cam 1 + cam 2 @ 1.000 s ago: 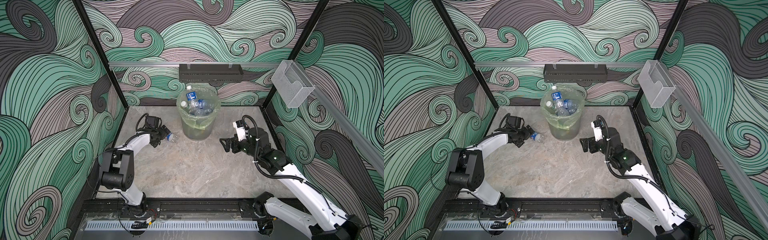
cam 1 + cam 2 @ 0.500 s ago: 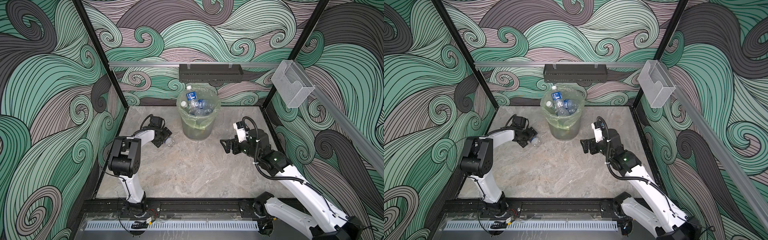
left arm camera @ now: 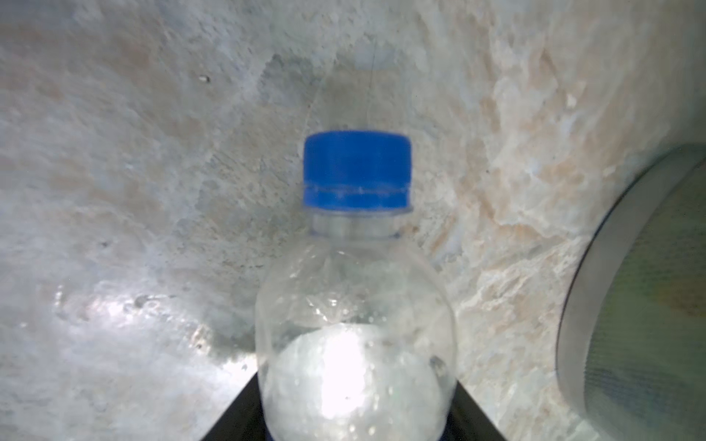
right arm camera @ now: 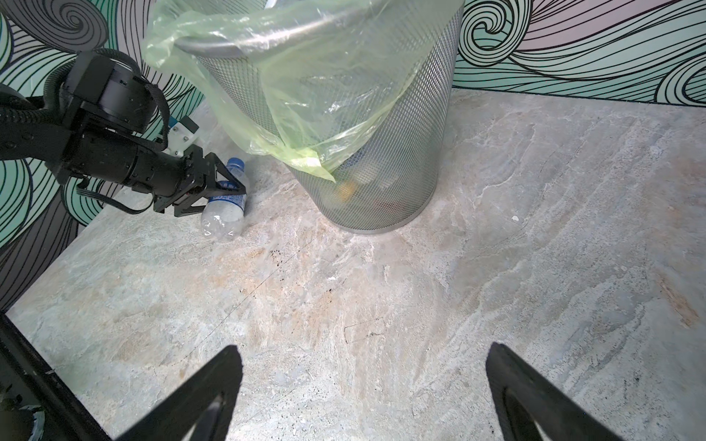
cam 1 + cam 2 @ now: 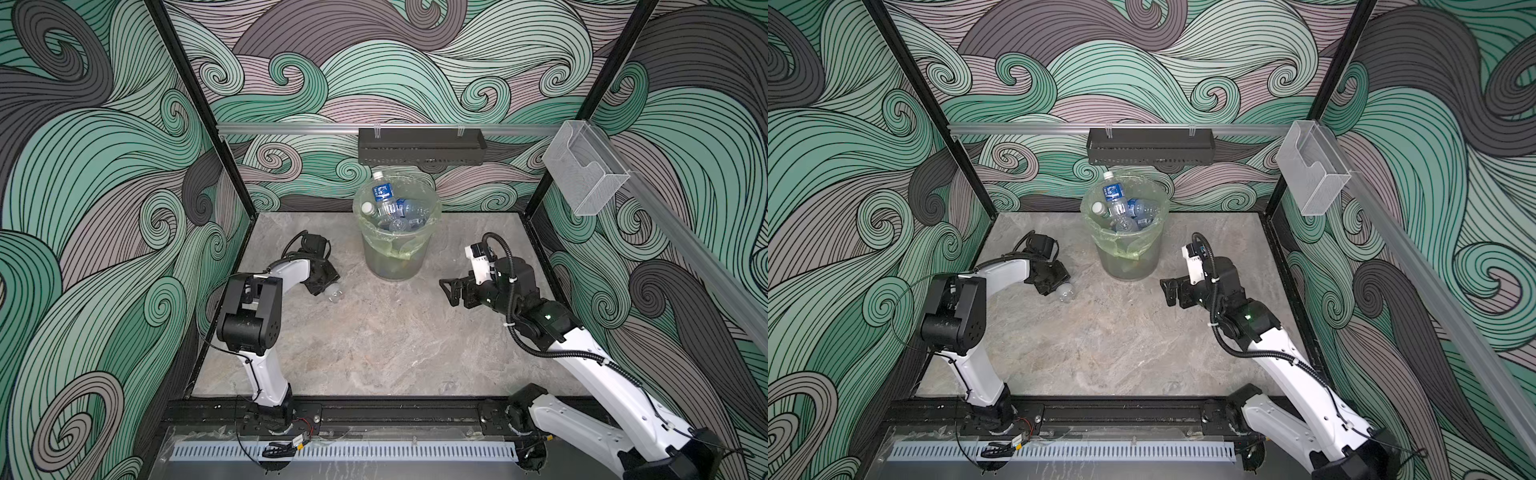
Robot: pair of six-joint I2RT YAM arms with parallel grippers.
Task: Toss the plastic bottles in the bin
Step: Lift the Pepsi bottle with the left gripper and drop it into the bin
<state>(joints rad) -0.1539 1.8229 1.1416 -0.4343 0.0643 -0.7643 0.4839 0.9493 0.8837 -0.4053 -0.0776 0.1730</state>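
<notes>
left tool (image 4: 225,188) now closing on the clear bottle (image 4: 224,215) beside the bin (image 4: 401,114), no longer wide; right tool (image 4: 363,349) still wide

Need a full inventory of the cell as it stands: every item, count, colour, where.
loose bottle: one, clear with blue cap and label, lying on the table next to the bin, on its left in both top views
bottles in the bin: several, exact count hidden, mostly clear with blue labels, one poking above the rim
bin: one, grey mesh with yellow-green bag liner, back centre of the table
black tray: one, black, hung on the back rail above the bin
mesh box: one, silver-grey, on the right side rail
table: one, grey marble look
left gripper: black, jaws closing around the loose bottle
right gripper: black, open, empty, right of the bin
</notes>
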